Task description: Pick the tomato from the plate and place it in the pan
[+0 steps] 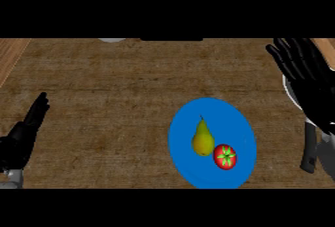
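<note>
A red tomato (226,156) with a green star-shaped top lies on the blue plate (222,111), near the plate's lower right. It touches a yellow-green pear (203,139) on its left. The dark pan (288,94) shows at the right edge by its pale rim, with a dark handle (308,148) pointing toward me; most of it is hidden. My right hand (297,60) is up at the far right, over the pan, fingers straight and spread, holding nothing. It is well away from the tomato. My left hand (23,133) rests open at the lower left.
The brown counter (111,97) stretches left of the plate. A wooden strip (9,55) runs along the far left corner. A pale round thing (112,40) and a dark thing (171,39) peek in at the far edge.
</note>
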`<state>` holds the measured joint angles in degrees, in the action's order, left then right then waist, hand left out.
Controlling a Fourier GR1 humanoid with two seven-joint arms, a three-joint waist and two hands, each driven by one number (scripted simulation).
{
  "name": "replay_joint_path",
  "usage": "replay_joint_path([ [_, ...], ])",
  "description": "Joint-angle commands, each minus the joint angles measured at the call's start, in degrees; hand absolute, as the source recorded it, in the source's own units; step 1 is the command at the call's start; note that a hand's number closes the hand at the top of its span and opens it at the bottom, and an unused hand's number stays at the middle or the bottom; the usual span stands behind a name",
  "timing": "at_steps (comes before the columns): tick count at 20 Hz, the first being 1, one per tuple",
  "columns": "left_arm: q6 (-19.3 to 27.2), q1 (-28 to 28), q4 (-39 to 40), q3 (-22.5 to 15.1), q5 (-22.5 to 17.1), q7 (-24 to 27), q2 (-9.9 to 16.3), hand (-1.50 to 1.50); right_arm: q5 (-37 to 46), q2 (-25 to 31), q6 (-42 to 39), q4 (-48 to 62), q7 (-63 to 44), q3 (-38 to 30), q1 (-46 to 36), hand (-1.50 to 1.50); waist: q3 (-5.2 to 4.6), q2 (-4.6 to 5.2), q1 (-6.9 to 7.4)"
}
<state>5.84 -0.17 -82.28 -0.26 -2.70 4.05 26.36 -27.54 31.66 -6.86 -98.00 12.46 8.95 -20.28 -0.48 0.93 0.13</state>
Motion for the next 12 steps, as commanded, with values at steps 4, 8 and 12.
replay_joint_path([
  [4, 3.8, 3.7, 2.1, 1.2, -7.7, -5.3, -11.2, 0.0, 1.4, -5.8, 14.2, 1.2, -7.3, -0.3, 12.6, 1.5, 0.33, -1.07, -2.21],
  [8, 4.8, 5.5, 2.9, 1.1, -12.3, -7.4, -17.3, 0.0, 15.2, -3.7, 26.4, 4.2, -7.9, 1.7, 21.8, 1.5, -0.15, -1.59, -5.57],
  [12, 6.5, 6.4, 1.9, 1.5, -12.4, -7.7, -18.4, 0.0, 27.8, -9.0, 39.5, -2.4, -2.8, 7.7, 29.2, -1.5, 0.05, -2.34, -5.78],
])
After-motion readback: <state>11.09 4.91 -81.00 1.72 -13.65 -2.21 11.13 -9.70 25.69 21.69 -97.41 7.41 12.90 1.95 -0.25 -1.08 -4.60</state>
